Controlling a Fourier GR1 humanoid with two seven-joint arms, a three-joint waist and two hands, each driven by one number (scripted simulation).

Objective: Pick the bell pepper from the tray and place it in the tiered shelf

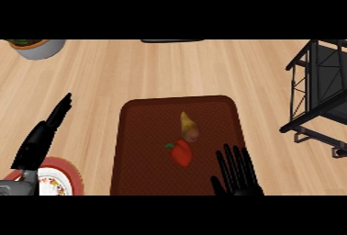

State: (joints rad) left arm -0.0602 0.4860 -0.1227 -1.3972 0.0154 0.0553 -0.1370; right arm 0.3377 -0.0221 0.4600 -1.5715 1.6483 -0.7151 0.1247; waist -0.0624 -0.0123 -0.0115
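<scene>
A red bell pepper (181,152) with a green stem lies on the brown tray (142,137), near the tray's middle. Just behind it lies a yellowish pear (189,126). My right hand (237,175) is over the tray's near right part, fingers straight and pointing away, open, a short way right of the pepper and not touching it. My left hand (41,137) rests open at the left, off the tray, fingers up. The black tiered shelf (320,92) stands at the right edge of the view.
A red-rimmed plate (61,181) sits at the lower left beside my left forearm. A grey pot with a plant (37,47) stands at the top left. A dark object (173,41) shows at the counter's far edge.
</scene>
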